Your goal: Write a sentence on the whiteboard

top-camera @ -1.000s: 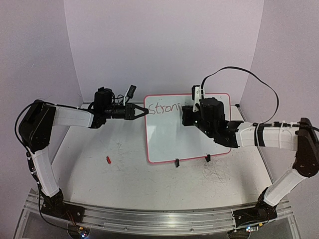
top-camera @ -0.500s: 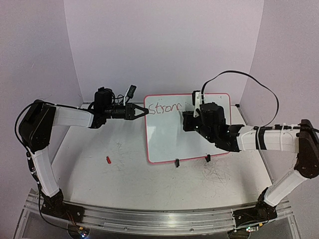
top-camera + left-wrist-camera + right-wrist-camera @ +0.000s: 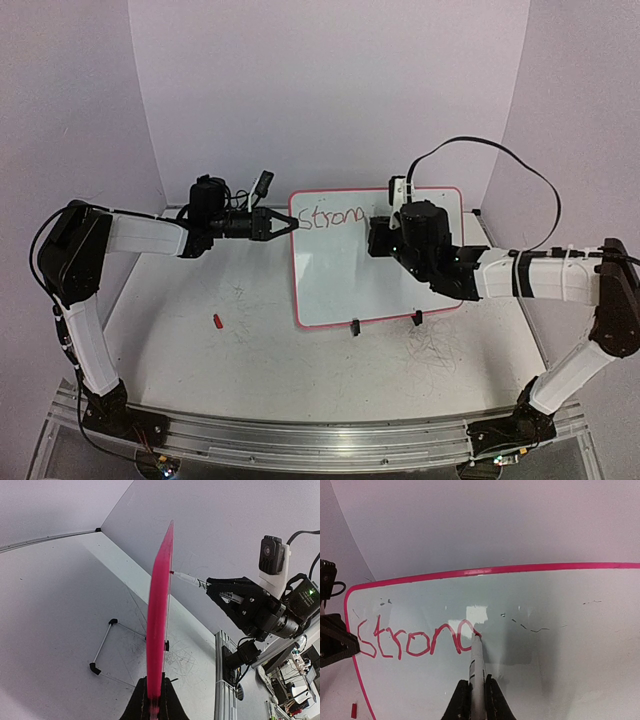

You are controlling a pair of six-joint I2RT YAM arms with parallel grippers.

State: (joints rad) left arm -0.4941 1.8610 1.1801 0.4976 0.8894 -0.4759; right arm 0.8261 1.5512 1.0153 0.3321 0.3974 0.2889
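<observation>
Whiteboard (image 3: 350,280) sits at far-centre of the desk (image 3: 250,350), between the two arms, with its two black clip feet (image 3: 353,326) at the near edge.

Left end effector (image 3: 293,225): pressed together on the board's left pink rim, near the top corner. The left wrist view shows the board edge-on, with the rim clamped between the fingers (image 3: 141,705).

Right end effector (image 3: 472,700): pinching a white marker (image 3: 477,667). The red tip is touching the board at the last stroke.

Sentence (image 3: 415,640): only the top line's start is on the board, in red ink at the upper left. It reads "Stron" plus a round, unfinished letter, either o or g; can't tell which. There are a few faint grey specks to the right of it. No brand or label is legible on the marker or board.

Small red piece (image 3: 217,321) lies on the desk, left of the board and well apart from it.
</observation>
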